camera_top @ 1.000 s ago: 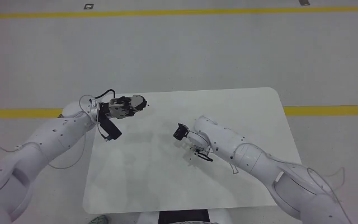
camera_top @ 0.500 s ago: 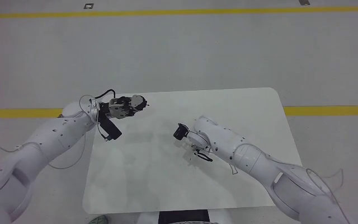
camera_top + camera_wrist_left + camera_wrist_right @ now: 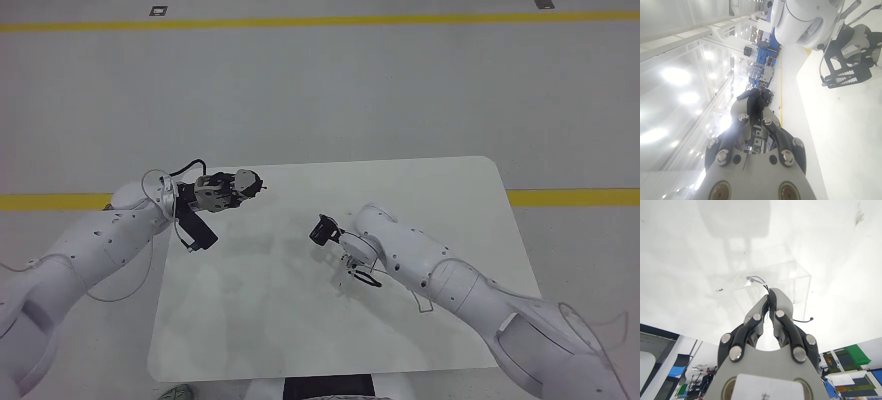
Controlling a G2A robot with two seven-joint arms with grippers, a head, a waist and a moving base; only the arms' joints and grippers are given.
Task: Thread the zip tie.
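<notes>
The white, round-cornered table (image 3: 450, 200) bears what looks like a clear box (image 3: 787, 283) resting on it.

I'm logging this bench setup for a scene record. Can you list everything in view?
table: one, white, under both arms.
zip tie: one seen, black, pinched in the right fingers, ends sticking out over the table.
black strip: one, thin, running between the left fingers.
clear box: one, see-through, on the table just beyond the right fingers.
floor lines: two, yellow, on the grey floor.
left fingers: shut, at the table's far left corner.
right fingers: shut, near the table's middle.
</notes>
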